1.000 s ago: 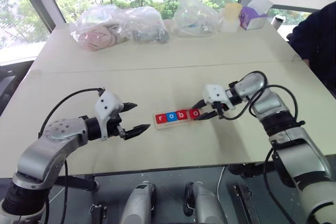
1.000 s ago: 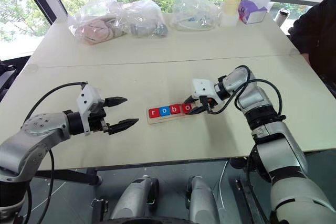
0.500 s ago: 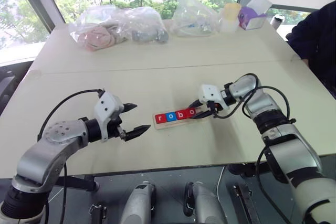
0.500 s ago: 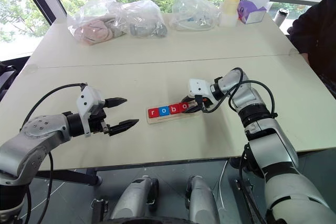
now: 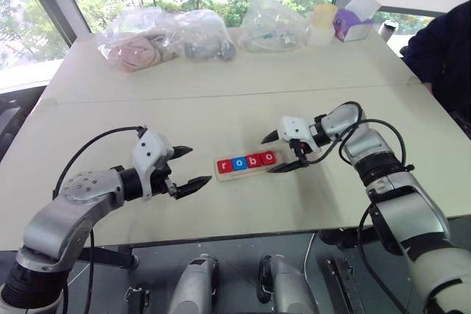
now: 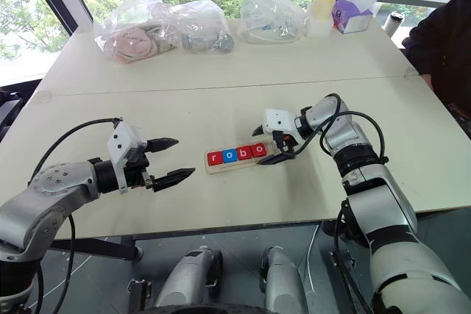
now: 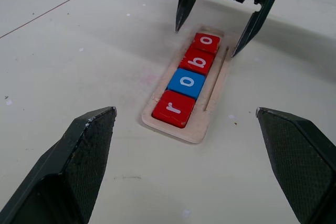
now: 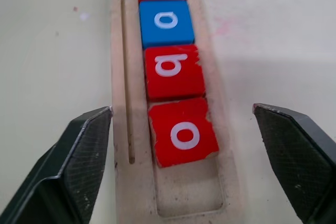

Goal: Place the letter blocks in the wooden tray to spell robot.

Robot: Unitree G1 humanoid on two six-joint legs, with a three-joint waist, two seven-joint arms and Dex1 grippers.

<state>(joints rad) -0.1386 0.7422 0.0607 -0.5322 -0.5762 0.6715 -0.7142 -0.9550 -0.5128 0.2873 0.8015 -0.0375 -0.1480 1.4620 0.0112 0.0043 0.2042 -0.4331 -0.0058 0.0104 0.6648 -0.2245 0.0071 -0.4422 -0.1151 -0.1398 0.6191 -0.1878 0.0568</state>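
tray: the wooden tray (image 5: 249, 164) lies flat near the middle of the desk (image 5: 221, 101), its long side running left to right, between the two hands.
blocks in tray: four letter blocks (image 7: 191, 79) sit in a row reading r, o, b, o: red, blue, red, red. the last red o (image 8: 182, 131) is a little askew and not quite square with the b beside it.
empty slot: one slot at the tray's right end is bare; the t is not in place.
fifth block: something blue shows up by the right hand's body in the left wrist view, too small to tell whether it is the t block.
right hand: the right hand (image 5: 282, 152) hovers over the tray's right end, fingers wide apart, one on the far side and one on the near side of the tray, clamped on nothing.
left hand: the left hand (image 5: 187, 168) hangs left of the tray, its near fingertip just short of it, fingers apart and empty.
step in hand: judged from this, the second o is released and the t comes next.
doing it well: lift the right hand straight up so neither fingertip drags the askew o. bring the t in level over the bare slot, letter facing the same way as the others, and lower it flat rather than edge first. if the o crowds the slot, nudge it toward the b first.
risk: the rim is thin, so a tilted block may perch on it.
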